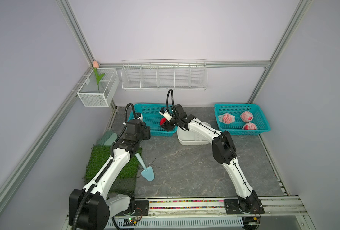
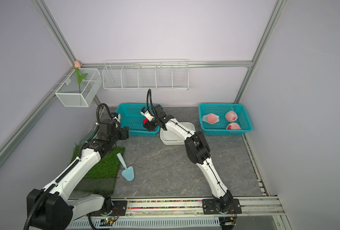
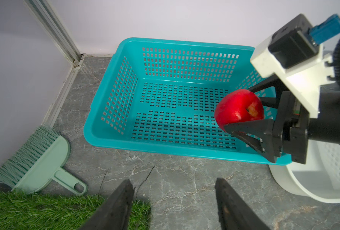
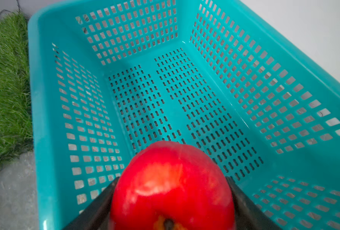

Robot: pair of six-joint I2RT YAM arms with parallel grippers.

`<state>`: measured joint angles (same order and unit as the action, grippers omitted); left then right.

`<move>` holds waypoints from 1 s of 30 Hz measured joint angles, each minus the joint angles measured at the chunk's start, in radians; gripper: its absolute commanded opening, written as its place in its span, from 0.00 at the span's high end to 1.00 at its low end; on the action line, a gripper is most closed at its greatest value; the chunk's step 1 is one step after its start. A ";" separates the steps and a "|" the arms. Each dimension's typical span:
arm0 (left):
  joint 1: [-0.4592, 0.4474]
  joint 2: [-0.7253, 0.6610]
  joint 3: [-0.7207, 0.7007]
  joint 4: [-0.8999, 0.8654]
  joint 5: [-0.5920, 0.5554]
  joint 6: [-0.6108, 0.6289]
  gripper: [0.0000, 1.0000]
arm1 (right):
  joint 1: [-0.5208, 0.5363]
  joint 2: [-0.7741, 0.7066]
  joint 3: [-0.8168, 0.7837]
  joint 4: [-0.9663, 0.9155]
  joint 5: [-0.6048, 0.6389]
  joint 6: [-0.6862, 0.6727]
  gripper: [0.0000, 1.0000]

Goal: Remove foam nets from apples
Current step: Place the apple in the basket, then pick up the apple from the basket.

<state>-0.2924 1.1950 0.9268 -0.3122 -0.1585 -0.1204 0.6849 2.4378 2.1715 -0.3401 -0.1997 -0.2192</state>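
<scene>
A bare deep-red apple [image 4: 173,187] sits between the fingers of my right gripper [image 4: 172,179], which is opening around it above the floor of the left teal basket [image 1: 145,104], near its right end. The left wrist view shows the same apple [image 3: 238,109] between the two fingers. Three more apples in white foam nets [image 1: 226,118] [image 1: 246,116] [image 1: 249,126] lie in the right teal basket [image 1: 242,133]. My left gripper [image 3: 173,181] is open and empty, hovering over the grey table just in front of the left basket.
A white tub [image 1: 193,139] stands between the baskets, under my right forearm. A green brush [image 3: 35,159], a grass mat [image 1: 105,159] and a blue trowel [image 1: 147,171] lie at the left. White wire racks [image 1: 164,75] hang on the back wall.
</scene>
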 measured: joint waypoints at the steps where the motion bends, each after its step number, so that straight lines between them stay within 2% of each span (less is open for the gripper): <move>1: 0.000 0.000 0.000 0.000 0.002 0.000 0.33 | 0.000 0.000 0.008 -0.007 0.000 -0.002 0.18; 5: 0.000 0.001 0.000 0.000 0.007 0.000 0.33 | 0.000 0.002 0.024 -0.030 -0.004 -0.012 0.11; 15: 0.000 -0.005 0.000 -0.007 0.043 -0.003 0.33 | 0.000 -0.009 -0.003 -0.029 -0.007 -0.021 0.11; 18: 0.000 -0.014 0.000 -0.003 0.082 0.001 0.33 | 0.000 -0.071 -0.096 0.002 0.000 -0.022 0.02; 19: 0.000 -0.017 0.000 0.003 0.096 0.002 0.33 | 0.000 -0.106 -0.135 0.011 0.005 -0.025 0.10; 23: 0.000 -0.022 -0.002 0.051 0.161 0.001 0.33 | 0.000 -0.298 -0.303 0.079 0.077 -0.023 0.11; 26: -0.001 -0.018 -0.005 0.093 0.214 -0.003 0.33 | -0.009 -0.509 -0.494 0.185 0.155 -0.012 0.11; 30: -0.033 0.009 -0.005 0.148 0.244 -0.010 0.34 | -0.072 -0.745 -0.711 0.289 0.227 0.039 0.11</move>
<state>-0.3252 1.2041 0.9218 -0.1638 0.0856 -0.1303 0.6128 1.6932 1.4605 -0.0513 0.0269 -0.1802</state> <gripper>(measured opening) 0.666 0.894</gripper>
